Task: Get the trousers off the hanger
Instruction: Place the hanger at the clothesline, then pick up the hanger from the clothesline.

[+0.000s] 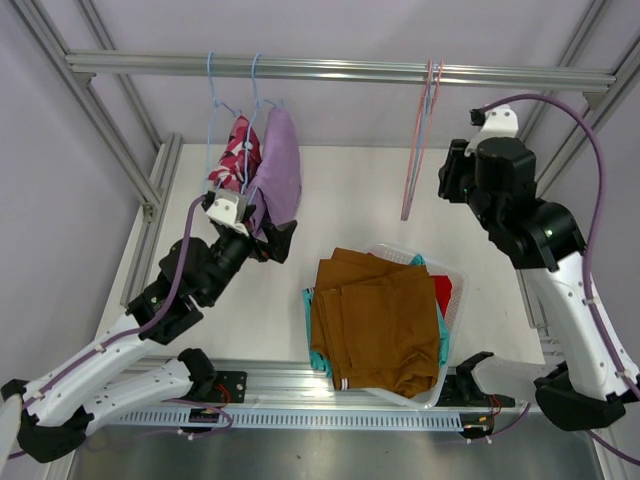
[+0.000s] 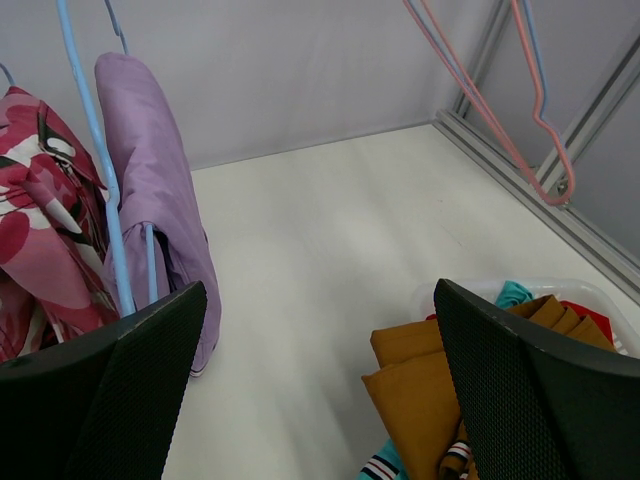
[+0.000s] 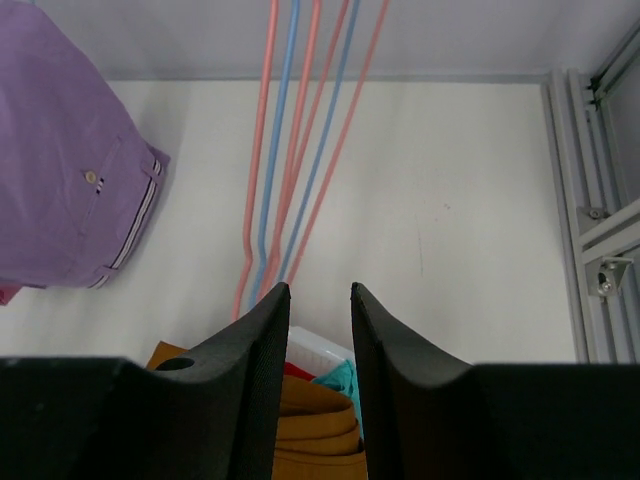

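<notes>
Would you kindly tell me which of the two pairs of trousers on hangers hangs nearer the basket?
The lilac pair; the camouflage pair hangs beyond it, farther from the basket.

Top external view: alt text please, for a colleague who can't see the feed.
Lilac cloth trousers and pink-white-black camouflage trousers hang on blue wire hangers from a metal rail, the left gripper open beside them. Rust-brown trousers lie in a clear plastic basket; empty pink hangers hang near the right gripper.

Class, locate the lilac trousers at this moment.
In the top view, the lilac trousers hang on a blue hanger from the rail, upper left, next to the camouflage trousers.
</notes>
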Motion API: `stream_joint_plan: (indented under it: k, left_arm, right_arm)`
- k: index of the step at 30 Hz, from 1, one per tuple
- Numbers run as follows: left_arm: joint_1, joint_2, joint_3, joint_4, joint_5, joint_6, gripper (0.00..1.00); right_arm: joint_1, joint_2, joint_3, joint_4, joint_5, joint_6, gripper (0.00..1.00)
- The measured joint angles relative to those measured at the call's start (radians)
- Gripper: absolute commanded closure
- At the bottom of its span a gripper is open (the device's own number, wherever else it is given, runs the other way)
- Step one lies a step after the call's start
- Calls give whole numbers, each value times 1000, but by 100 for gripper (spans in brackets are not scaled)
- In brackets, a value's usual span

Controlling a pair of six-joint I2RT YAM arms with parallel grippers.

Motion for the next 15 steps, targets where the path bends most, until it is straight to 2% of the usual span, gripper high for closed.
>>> stream_joint_plan:
  k: [7,15]
  left_arm:
    - [0,-60,0,0,-25,32,0]
    - [35,-225,-31,84,-165,114,1]
  right_arm:
    - [61,-70,77,-34,24,8,61]
    - [80,20,273,34,-80,8,53]
